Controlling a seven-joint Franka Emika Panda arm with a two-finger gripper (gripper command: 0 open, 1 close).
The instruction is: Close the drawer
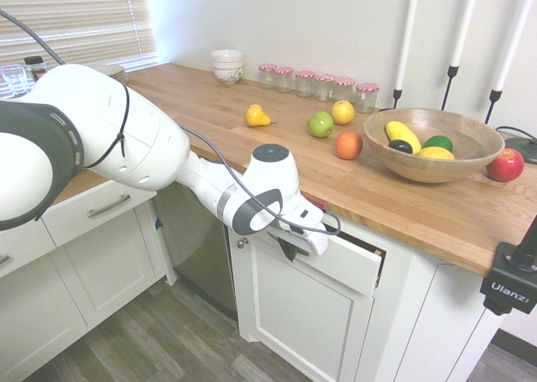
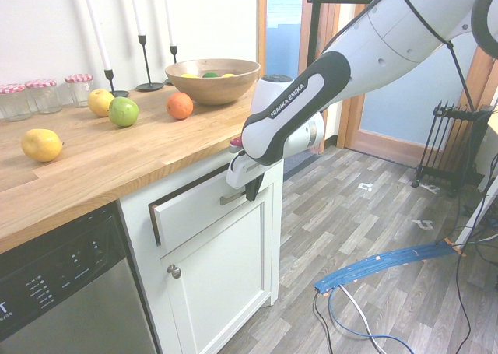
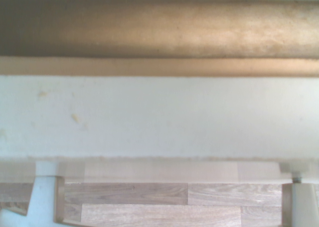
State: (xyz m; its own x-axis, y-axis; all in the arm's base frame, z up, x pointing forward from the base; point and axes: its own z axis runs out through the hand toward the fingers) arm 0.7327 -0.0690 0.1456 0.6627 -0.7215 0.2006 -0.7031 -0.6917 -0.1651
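The drawer [image 1: 357, 269] sits just under the wooden countertop, pulled out a little, with a dark gap showing at its side. Its white front [image 2: 191, 208] carries a silver bar handle [image 2: 230, 199]. My gripper [image 2: 253, 189] is shut, fingers pointing down, right against the drawer front at the handle. From the other side, the gripper [image 1: 292, 249] shows pressed to the panel's right part. Up close, the wrist view shows the white top edge of the drawer front [image 3: 159, 117] with floorboards below it.
The countertop [image 1: 252, 147] holds loose fruit, a wooden bowl [image 1: 432, 147], jars and candlesticks. A cabinet door [image 2: 222, 284] hangs below the drawer, with a dishwasher [image 2: 62, 292] beside it. A narrower drawer [image 1: 101, 207] lies further left. Blue strips [image 2: 381, 264] lie on the floor.
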